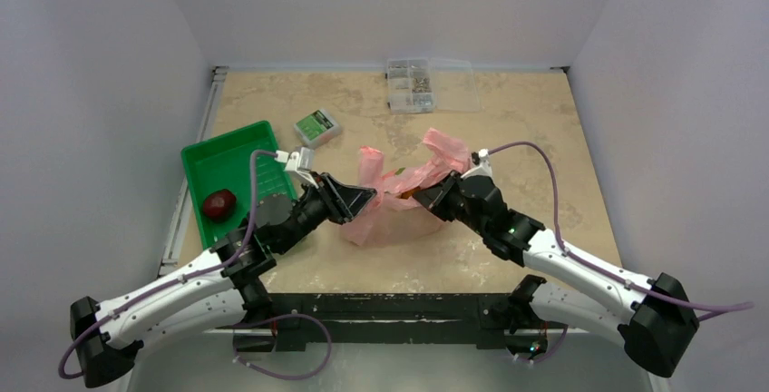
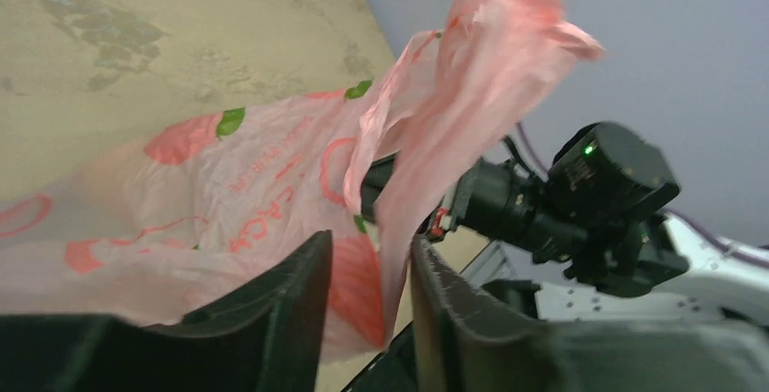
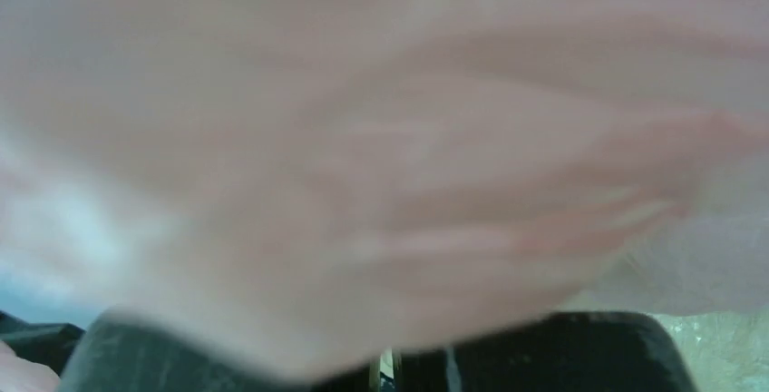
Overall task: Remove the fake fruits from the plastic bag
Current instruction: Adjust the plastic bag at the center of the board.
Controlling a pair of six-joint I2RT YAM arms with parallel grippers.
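Red lettering on the plastic bag, too creased to read

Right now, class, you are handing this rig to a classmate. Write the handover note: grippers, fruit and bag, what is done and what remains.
The left gripper is slightly open, with bag film hanging between its fingers.
The right gripper is shut, pinching the bag and holding part of it up.
The bag sits mid-table between the two grippers.
Done: one dark red fruit lies in the green tray.
Left: any fruit inside the bag. Its contents do not show clearly, so check before pulling.
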